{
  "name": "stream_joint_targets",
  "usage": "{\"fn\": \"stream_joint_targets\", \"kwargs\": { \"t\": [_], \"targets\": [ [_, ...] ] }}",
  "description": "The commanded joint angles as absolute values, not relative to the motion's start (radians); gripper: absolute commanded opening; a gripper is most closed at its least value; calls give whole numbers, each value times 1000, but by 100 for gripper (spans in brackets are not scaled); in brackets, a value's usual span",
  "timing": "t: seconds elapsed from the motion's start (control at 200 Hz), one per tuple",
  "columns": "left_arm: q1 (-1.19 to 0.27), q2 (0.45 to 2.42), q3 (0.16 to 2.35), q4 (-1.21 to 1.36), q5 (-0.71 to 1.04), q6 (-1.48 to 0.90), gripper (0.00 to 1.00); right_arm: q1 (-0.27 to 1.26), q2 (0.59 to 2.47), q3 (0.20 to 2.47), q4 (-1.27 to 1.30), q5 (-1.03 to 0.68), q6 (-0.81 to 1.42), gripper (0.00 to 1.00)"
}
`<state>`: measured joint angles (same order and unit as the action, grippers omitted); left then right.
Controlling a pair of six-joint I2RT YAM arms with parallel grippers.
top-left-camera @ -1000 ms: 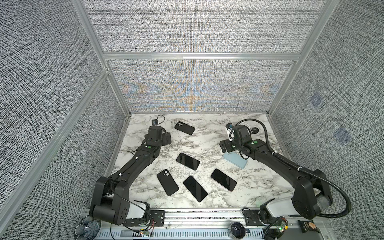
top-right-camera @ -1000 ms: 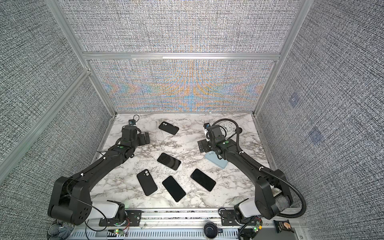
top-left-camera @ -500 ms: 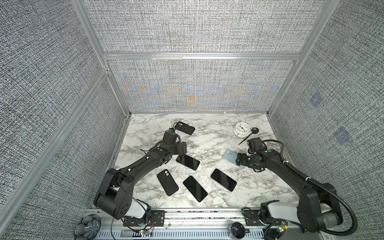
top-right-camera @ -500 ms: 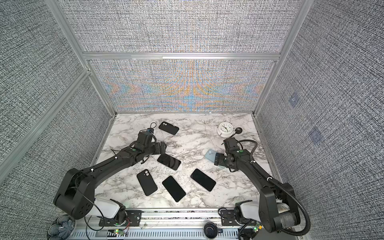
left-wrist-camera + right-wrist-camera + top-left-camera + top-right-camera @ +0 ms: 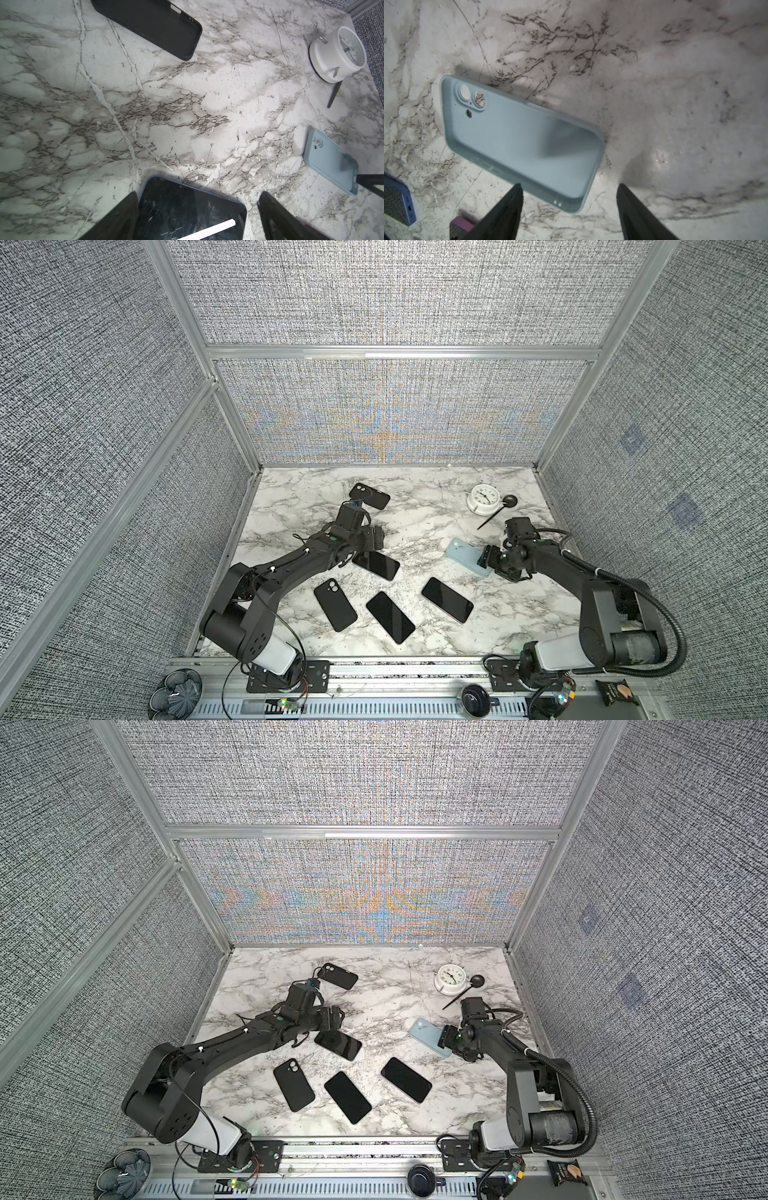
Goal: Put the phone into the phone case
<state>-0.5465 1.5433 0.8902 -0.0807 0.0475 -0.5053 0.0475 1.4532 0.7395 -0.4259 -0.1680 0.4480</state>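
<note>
The phone (image 5: 187, 209) we take as ours lies flat, screen up, near the middle of the table (image 5: 419, 506). The left end effector (image 5: 198, 194) is low over its end, fingers spread to either side and not clamping it. The light blue phone case (image 5: 525, 141) lies well apart to the right, open side up and empty. The right end effector (image 5: 569, 185) straddles its near corner, released, one finger at the case's long edge, the other clear of it. We judge both arms are at the grasping step, with neither piece held yet. Next we would close the left on the phone's long sides, pin the case with the right, then carry the phone across and match its camera end to the cut-outs
</note>
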Motion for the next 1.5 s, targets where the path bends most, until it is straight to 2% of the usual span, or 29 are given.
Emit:
{"fn": "stream_joint_targets", "kwargs": {
  "t": [0.0, 0.305, 0.875, 1.065, 1.196, 1.496],
  "targets": [
    [-548, 1551, 885, -44, 54, -514, 91, 51, 1465, 732, -397, -205, 438, 68],
    [-555, 1588, 888, -15, 81, -540, 91, 104, 1458, 702, -351, -225, 453, 61],
    [-576, 1571, 899, -70, 70, -588, 91, 359, 1572, 784, -235, -207, 540, 60],
    [-605, 1589, 900, -71, 87, -608, 92, 360, 1513, 837, -347, -105, 402, 60],
    [-622, 1593, 899, -67, 86, -616, 93, 339, 1540, 889, -378, -44, 348, 60],
    [-624, 1590, 891, -39, 127, -610, 93, 268, 1694, 986, -367, -111, 326, 61]
  ]
}}
